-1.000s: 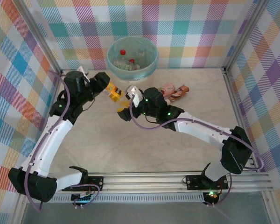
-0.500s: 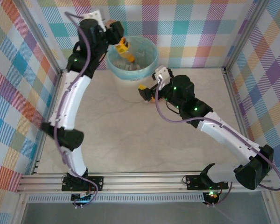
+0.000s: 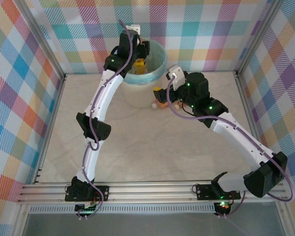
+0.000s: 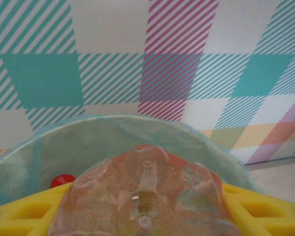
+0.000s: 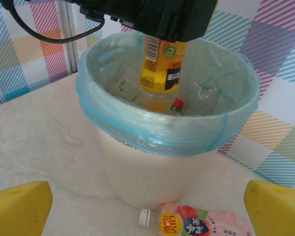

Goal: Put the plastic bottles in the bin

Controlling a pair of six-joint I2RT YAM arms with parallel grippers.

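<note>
The cream-white bin (image 3: pixel 137 93) with its teal liner (image 5: pixel 137 123) stands at the back of the table. My left gripper (image 3: pixel 137 56) is above the bin's mouth, shut on the orange-yellow bottle (image 5: pixel 160 64), which hangs upright inside the rim. In the left wrist view the bottle's base (image 4: pixel 142 191) sits between the yellow fingers (image 4: pixel 265 206). Clear bottles with red caps (image 5: pixel 177 104) lie inside the bin. My right gripper (image 3: pixel 160 96) is open, high beside the bin, its fingers (image 5: pixel 19 206) wide and clear of the pink bottle (image 5: pixel 201 223), which lies on the table against the bin.
Checked walls (image 3: pixel 196 29) close in the back and both sides, with metal rails (image 3: pixel 54 73) along the edges. The pink bottle's white cap (image 5: pixel 145 216) points left. The marbled table (image 3: pixel 152 147) stretches toward the arm bases.
My left arm has carried the orange-yellow bottle through the air over to the bin and lowered it into the mouth. My right gripper has swung up and back beside the bin, over the pink bottle.
</note>
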